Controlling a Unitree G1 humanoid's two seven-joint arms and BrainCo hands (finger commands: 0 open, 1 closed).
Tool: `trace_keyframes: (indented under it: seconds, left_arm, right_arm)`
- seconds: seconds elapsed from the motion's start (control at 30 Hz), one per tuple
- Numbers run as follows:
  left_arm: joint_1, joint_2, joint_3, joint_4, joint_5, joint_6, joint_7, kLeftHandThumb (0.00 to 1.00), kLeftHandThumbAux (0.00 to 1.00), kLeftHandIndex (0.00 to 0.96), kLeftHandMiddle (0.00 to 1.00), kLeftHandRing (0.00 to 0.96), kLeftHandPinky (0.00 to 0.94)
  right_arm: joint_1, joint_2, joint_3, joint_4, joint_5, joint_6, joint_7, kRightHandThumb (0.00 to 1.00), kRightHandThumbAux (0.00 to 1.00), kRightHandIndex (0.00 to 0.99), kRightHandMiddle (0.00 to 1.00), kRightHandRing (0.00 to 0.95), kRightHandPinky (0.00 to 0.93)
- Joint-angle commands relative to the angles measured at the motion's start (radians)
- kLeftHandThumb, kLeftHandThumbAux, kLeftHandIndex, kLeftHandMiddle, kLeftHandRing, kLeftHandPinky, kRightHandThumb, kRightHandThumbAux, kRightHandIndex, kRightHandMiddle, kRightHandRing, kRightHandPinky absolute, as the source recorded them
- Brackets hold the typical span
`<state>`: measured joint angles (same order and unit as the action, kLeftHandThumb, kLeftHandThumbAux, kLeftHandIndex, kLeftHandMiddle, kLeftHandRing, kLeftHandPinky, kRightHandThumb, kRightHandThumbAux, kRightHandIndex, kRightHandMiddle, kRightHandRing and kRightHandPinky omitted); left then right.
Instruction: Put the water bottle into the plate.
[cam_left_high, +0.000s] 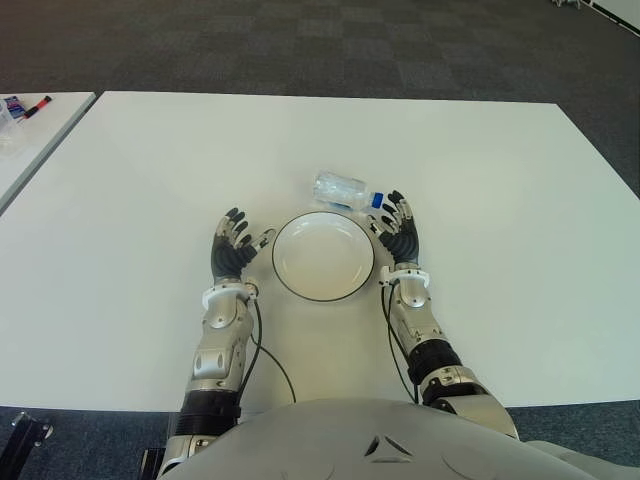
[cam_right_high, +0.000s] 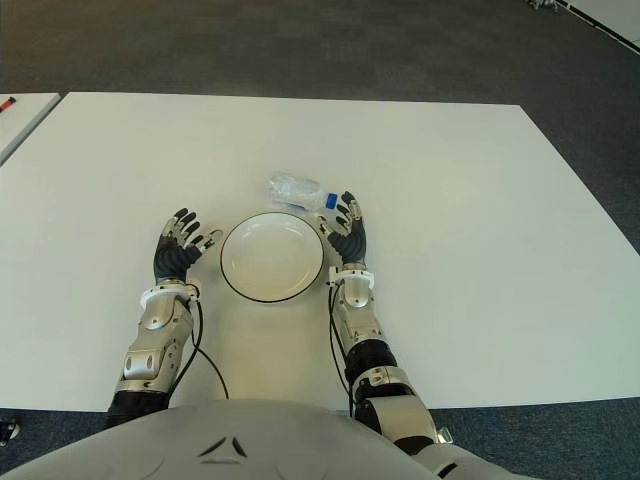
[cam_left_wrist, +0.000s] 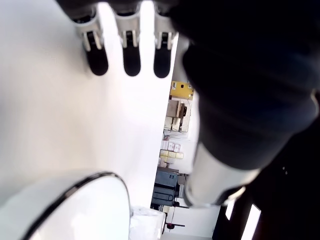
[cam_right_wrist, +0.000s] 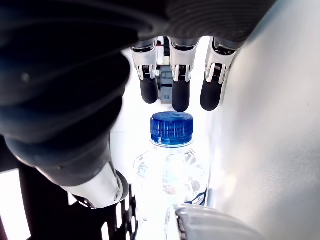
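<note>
Right hand (cam_left_high: 398, 232) first: I have it just beside the right rim of the round white plate with a thin dark edge (cam_left_high: 285, 281), palm turned inward and fingers (cam_right_wrist: 180, 95) extended and slack, gripping nothing; from the wrist camera the fingertips sit past the blue cap, apart from it as far as I can tell, so I judge the hand is lined up for a side-on wrap around the neck end rather than a top-down pinch; that suits a thing lying flat.

Beyond those fingertips lies the small clear plastic water bottle with a blue screw cap (cam_left_high: 342, 190); it is on its side on the white table (cam_left_high: 500, 180), just beyond the plate's far rim, cap pointing toward my right hand, body angled away to the left; nothing of it is inside the plate yet. Its walls look thin, crinkled and glossy; I cannot tell how much water it holds; I expect it to roll or dent under a loose squeeze, so the grip should close firmly near the cap.

Left hand (cam_left_high: 232, 248) shows on the plate's left side, fingers straight and spread, empty; I read it as waiting, since the bottle sits on the right hand's side.
</note>
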<state>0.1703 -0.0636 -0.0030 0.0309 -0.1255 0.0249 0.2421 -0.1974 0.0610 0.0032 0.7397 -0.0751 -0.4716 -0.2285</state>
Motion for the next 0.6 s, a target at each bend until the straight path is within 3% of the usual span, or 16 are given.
trace_keyframes:
  seconds: [0.03,0.6]
  left_arm:
    - [-0.005,-0.029,0.009,0.003,0.001,0.008,-0.011,0.037,0.918,0.15,0.152,0.141,0.176]
    - [-0.01,-0.033,0.016,0.008,0.003,0.0,-0.014,0.058,0.917,0.155,0.158,0.148,0.183]
  right_arm:
    - [0.044,0.031,-0.001,0.047,0.005,0.053,-0.003,0.013,0.847,0.083,0.111,0.133,0.188]
    - [0.052,0.034,0.002,0.013,0.004,0.045,-0.013,0.018,0.836,0.089,0.109,0.13,0.19]
